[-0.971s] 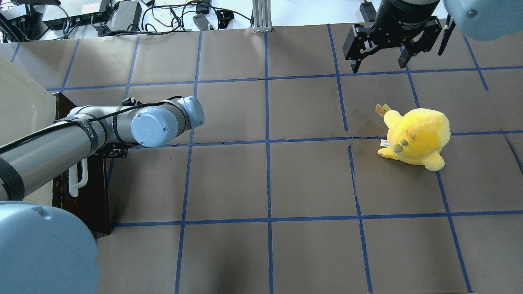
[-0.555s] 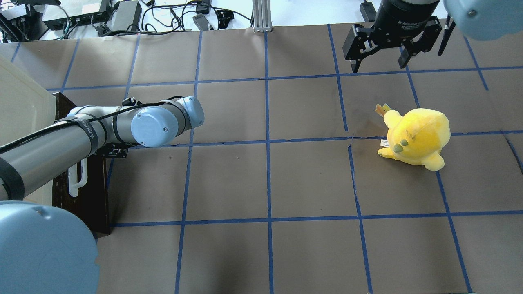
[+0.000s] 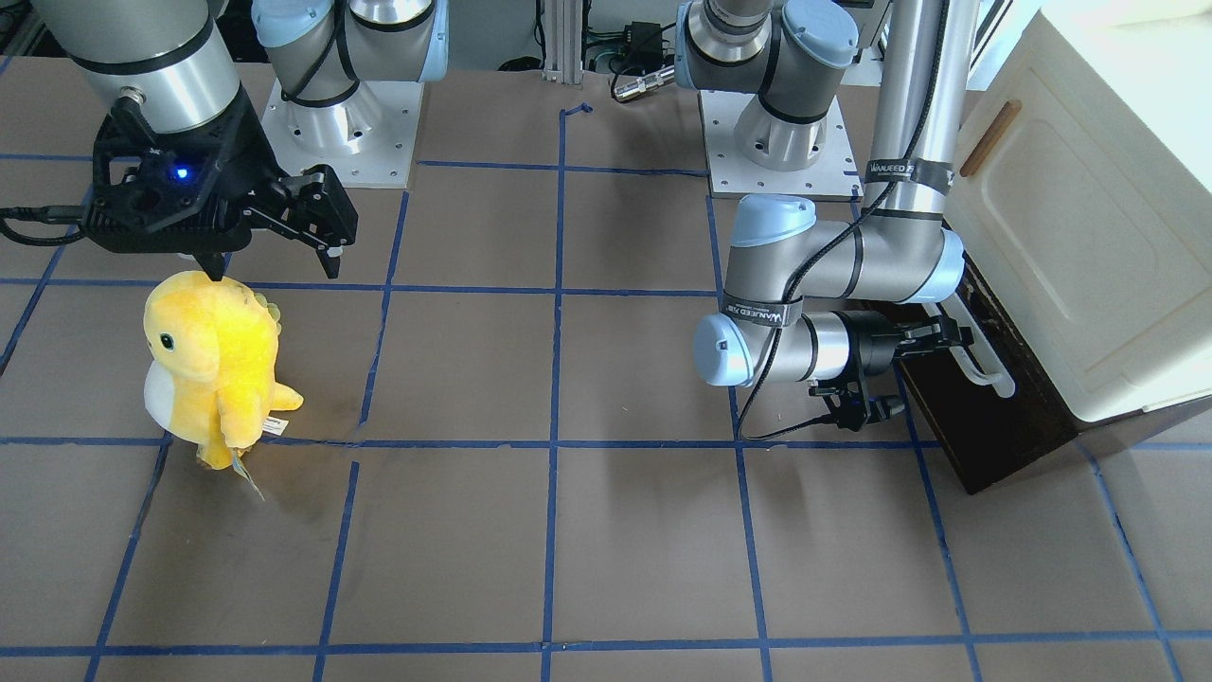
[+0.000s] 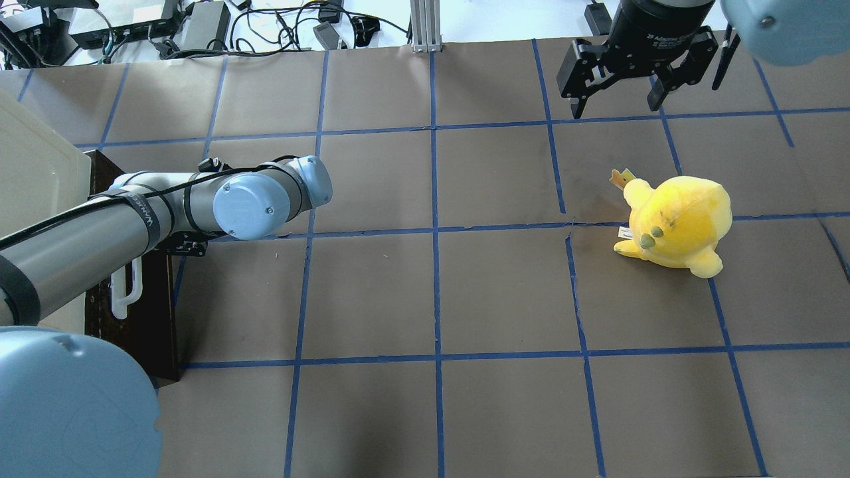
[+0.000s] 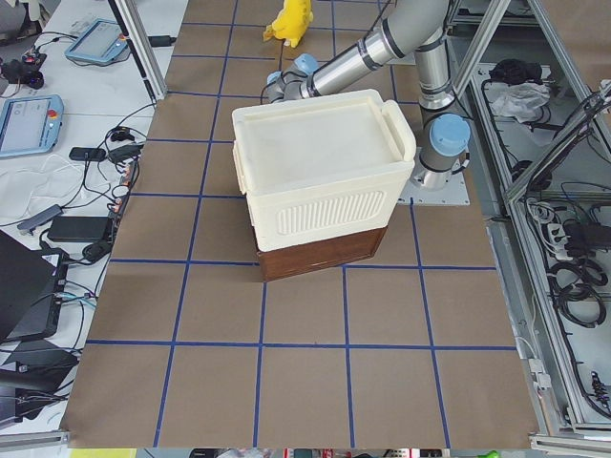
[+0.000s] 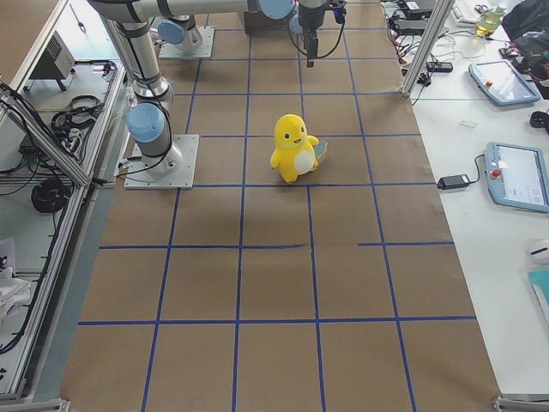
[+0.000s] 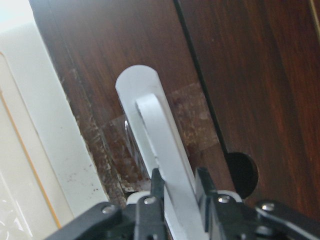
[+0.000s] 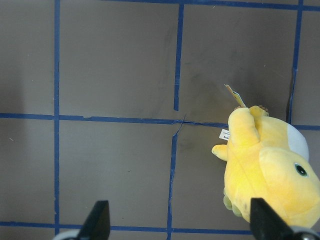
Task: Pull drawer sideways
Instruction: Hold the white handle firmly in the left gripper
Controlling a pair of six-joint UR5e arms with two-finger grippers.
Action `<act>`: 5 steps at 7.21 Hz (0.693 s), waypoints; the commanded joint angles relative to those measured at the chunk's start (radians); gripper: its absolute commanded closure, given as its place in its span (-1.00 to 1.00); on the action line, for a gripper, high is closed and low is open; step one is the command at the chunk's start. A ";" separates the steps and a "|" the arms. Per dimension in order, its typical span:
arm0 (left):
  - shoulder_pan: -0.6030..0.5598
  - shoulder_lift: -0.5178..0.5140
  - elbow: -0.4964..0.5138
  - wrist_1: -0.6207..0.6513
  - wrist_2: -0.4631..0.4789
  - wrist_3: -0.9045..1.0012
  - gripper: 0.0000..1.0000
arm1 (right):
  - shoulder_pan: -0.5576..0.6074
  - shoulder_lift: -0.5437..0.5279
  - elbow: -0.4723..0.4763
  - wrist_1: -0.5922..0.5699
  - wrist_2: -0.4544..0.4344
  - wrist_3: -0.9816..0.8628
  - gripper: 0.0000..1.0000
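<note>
Left gripper [image 7: 179, 176] clamped narrow on white bar handle [image 7: 150, 115] of drawer [image 3: 994, 426], at worktop's left edge, under cream cabinet [image 3: 1070, 237]. Grasp done. Drawer looks flush with cabinet, so sideways pull likely all left. Right gripper [image 4: 615, 109] spread wide, empty, toward far right corner near yellow plush toy [image 4: 677, 222].

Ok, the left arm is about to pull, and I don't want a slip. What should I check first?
1. Grip: left gripper clamps the white bar handle on both sides: ok.
2. Grip centred on handle: ok, near the middle.
3. Pull path from the drawer: ok, yellow plush toy stands far off.
4. Other arm: right gripper open, far from drawer: ok.
5. Anchoring of cream cabinet: cannot tell.
</note>
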 commanded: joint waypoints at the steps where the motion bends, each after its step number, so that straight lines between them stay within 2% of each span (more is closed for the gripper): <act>1: -0.002 0.000 0.000 0.001 0.000 0.002 0.54 | 0.000 0.000 0.000 0.000 0.000 0.000 -1.00; 5: -0.005 -0.003 0.006 0.001 0.000 0.005 0.59 | 0.000 0.000 0.000 0.000 0.000 0.000 -1.00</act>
